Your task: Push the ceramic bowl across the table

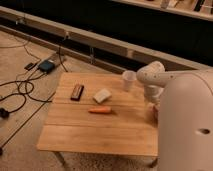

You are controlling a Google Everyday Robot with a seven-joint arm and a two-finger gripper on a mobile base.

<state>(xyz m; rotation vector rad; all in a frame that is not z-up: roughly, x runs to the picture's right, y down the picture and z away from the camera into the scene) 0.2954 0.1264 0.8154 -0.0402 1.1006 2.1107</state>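
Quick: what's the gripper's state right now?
Gripper: cannot be told; it is low over the table, just past the cup, mostly hidden behind the arm.

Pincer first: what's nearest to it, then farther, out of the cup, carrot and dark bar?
1. Cup, just beside the pincer at the table's right edge.
2. Carrot, mid-table.
3. Dark bar, left side.

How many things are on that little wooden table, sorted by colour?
Dark brown: 1 (bar)
Whitish: 2 (block, cup)
Orange: 1 (stick)
Purple: 1 (ceramic bowl, mostly hidden by the arm)
Total: 5
The tool is over the table's right edge, at the bowl.
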